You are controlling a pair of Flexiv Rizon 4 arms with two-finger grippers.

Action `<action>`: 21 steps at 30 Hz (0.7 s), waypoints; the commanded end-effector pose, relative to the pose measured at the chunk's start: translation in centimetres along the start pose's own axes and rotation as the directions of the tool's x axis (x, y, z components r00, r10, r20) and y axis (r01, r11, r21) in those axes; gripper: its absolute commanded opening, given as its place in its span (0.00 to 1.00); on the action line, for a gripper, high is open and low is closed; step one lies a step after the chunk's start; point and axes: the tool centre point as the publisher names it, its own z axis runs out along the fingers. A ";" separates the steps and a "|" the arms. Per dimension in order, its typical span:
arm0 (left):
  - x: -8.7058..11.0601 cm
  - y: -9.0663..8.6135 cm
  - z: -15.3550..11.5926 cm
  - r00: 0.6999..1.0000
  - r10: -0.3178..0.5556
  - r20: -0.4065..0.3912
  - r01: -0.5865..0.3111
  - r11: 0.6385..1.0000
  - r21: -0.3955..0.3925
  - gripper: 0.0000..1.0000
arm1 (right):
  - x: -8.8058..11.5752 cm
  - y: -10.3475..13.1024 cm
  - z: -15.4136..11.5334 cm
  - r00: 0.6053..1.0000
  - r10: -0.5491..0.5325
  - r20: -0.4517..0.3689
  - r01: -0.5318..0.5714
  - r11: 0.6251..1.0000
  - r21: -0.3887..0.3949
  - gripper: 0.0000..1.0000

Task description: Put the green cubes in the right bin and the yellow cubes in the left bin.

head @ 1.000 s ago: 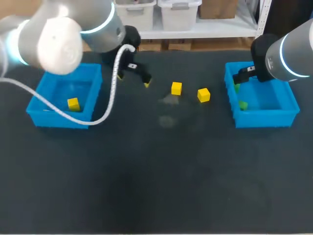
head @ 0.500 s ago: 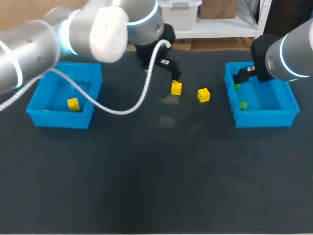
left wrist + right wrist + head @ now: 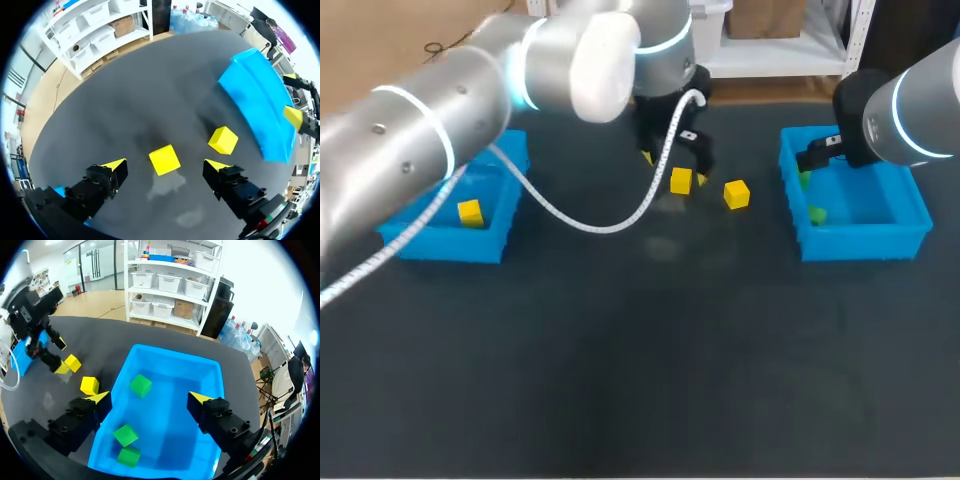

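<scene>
The left gripper [image 3: 166, 165] has been swung, within the last second, from beside the left bin [image 3: 440, 245] rightward to the middle of the table [image 3: 620, 380], and is now set over the left cube [image 3: 681, 181]. In the left wrist view its fingers are spread wide, one on each side of that cube and apart from it; nothing is grasped. The right cube [image 3: 737, 194] is seen just to the right, on the table between the left cube and the right bin [image 3: 860, 247]. One yellow cube [image 3: 470, 212] is already lodged in the left bin. The right gripper [image 3: 149, 399] has not been moved: it is held above the right bin, fingers parted and empty, with three green cubes [image 3: 140, 385] lying below it. The green half is judged done. The shift is read as the approach for picking the left cube; a descent and a closing are still called for before it can be carried left
</scene>
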 end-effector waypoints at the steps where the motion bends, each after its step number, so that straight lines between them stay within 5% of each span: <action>1: -1.2 0.1 1.1 0.986 0.003 -0.164 -0.003 1.000 -0.002 1.00 | 0.1 0.0 0.0 1.000 0.000 0.004 0.000 1.000 0.001 1.00; 12: -0.5 0.1 3.4 0.977 -0.003 -0.212 0.000 1.000 -0.013 1.00 | 0.1 0.0 0.0 1.000 0.000 0.004 0.000 1.000 0.001 1.00; 13: -0.4 0.2 3.4 0.979 -0.007 -0.206 0.004 1.000 -0.018 0.30 | 0.1 0.0 0.0 1.000 0.000 0.004 0.000 1.000 0.001 1.00; 14: -0.4 0.2 3.5 0.980 -0.011 -0.200 0.007 1.000 -0.020 0.02 | 0.1 0.0 0.0 1.000 0.000 0.004 0.000 1.000 0.001 1.00; 21: 0.2 0.2 3.0 0.983 -0.011 -0.184 0.010 1.000 -0.006 0.00 | 0.1 0.0 0.0 1.000 0.000 0.004 0.000 1.000 0.001 1.00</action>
